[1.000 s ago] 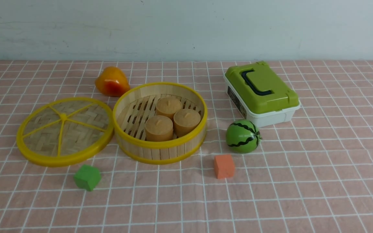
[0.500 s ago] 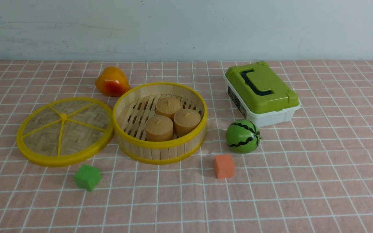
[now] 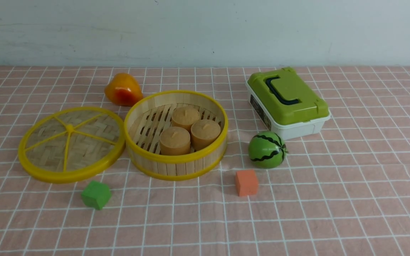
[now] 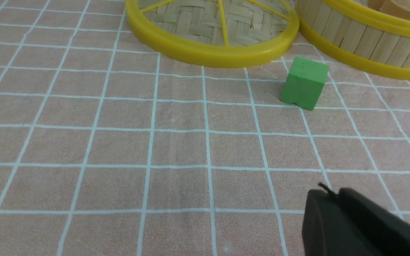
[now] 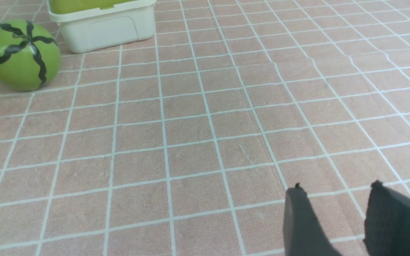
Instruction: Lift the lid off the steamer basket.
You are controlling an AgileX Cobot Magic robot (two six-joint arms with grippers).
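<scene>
The lid [image 3: 70, 143], a woven bamboo disc with a yellow rim and spokes, lies flat on the cloth left of the steamer basket [image 3: 175, 167]; its near rim [image 4: 208, 53] also shows in the left wrist view. The steamer basket is uncovered and holds three tan buns [image 3: 185, 131]. Neither arm shows in the front view. My left gripper [image 4: 329, 195] hovers over bare cloth nearer than the lid, its jaws pressed together with nothing between them. My right gripper [image 5: 336, 190] stands open over bare cloth, nothing between its fingers.
A green cube [image 3: 96, 194] sits just in front of the lid. An orange cube [image 3: 246, 182] and a toy watermelon [image 3: 266, 149] lie right of the basket. A white box with a green top [image 3: 287, 101] stands behind them, an orange-yellow fruit [image 3: 122, 90] behind the basket.
</scene>
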